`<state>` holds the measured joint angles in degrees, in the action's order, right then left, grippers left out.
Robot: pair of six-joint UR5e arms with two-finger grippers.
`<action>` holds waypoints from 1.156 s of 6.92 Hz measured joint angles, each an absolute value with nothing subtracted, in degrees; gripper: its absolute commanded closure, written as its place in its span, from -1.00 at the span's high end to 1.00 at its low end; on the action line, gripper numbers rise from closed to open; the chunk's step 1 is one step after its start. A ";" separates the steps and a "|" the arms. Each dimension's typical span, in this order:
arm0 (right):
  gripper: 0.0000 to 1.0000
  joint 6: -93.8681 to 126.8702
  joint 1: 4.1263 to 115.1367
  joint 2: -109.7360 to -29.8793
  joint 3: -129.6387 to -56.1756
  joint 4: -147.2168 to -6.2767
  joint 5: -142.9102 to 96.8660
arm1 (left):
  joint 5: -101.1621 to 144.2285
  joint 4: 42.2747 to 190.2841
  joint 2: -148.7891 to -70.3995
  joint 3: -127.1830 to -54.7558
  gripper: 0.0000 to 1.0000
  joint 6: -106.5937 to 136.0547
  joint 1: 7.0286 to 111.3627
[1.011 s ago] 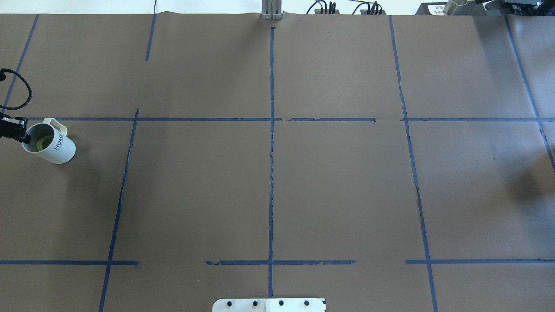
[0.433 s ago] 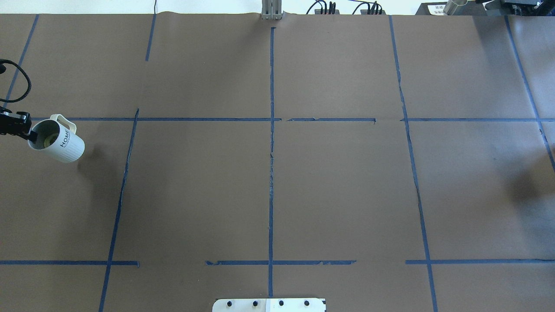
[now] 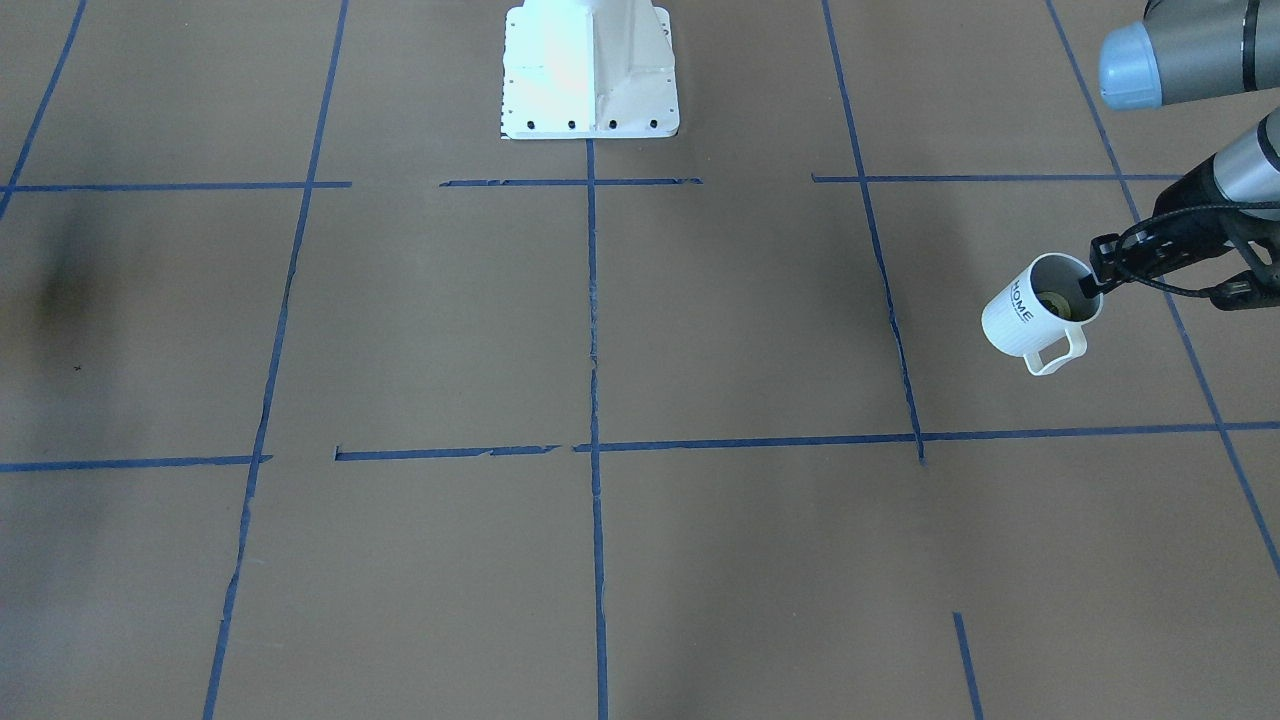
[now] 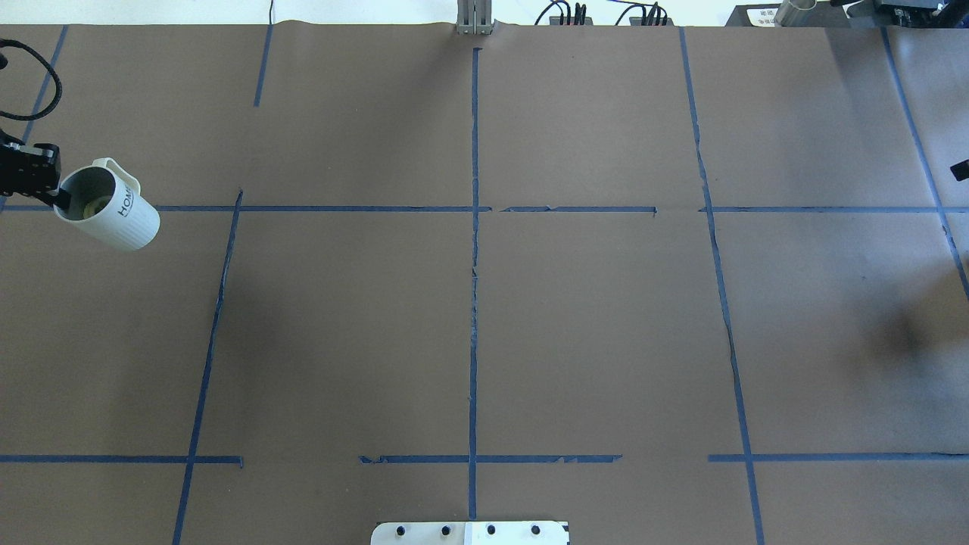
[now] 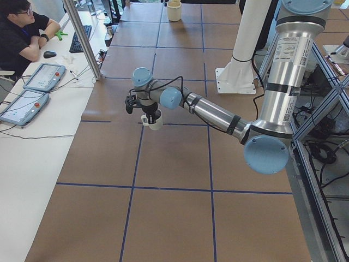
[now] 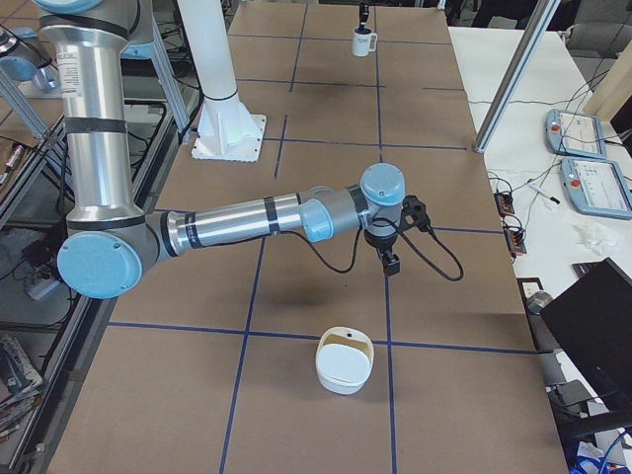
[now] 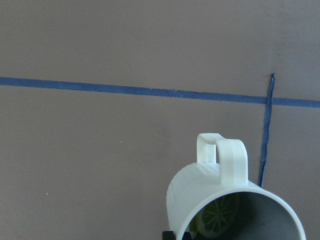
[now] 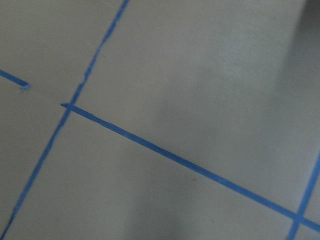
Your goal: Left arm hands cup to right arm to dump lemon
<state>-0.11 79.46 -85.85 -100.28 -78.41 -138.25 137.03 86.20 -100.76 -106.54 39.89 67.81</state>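
My left gripper (image 4: 59, 200) is shut on the rim of the white "HOME" cup (image 4: 125, 221) at the table's far left and holds it tilted above the surface. The handle points away from the robot. The lemon (image 7: 218, 216) lies inside the cup. In the front view the cup (image 3: 1018, 325), the lemon (image 3: 1052, 303) and the left gripper (image 3: 1094, 286) are at the right edge. My right gripper (image 6: 392, 264) hangs over the table's right end, far from the cup. I cannot tell whether it is open or shut. The right wrist view shows only taped table.
A white bowl-like container (image 6: 344, 361) stands on the table near the right gripper. The foot of a white post (image 3: 590, 70) is at mid-table on the robot's side. Blue tape lines (image 4: 474, 265) cross the brown table. An operator (image 5: 24, 33) sits beyond the left end.
My left gripper has carried the cup farther from the robot and a little to the right, and higher. A black sliver of the right arm has come in at the overhead view's right edge.
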 measured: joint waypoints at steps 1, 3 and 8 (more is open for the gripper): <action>1.00 1.84 76.38 -82.43 -100.41 -76.67 -138.29 | 137.02 84.65 -103.02 -106.69 -1.00 43.15 67.66; 0.90 6.19 70.22 -75.36 -100.36 -75.50 -138.35 | 137.08 83.87 -106.44 -106.74 -1.00 50.55 67.03; 0.97 40.38 48.70 -70.98 -103.07 -49.25 -109.28 | 137.13 74.68 -120.47 -105.25 -1.00 64.47 61.77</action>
<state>40.38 48.70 -70.98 -103.07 -49.25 -109.28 137.13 74.68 -120.47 -105.25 64.47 61.77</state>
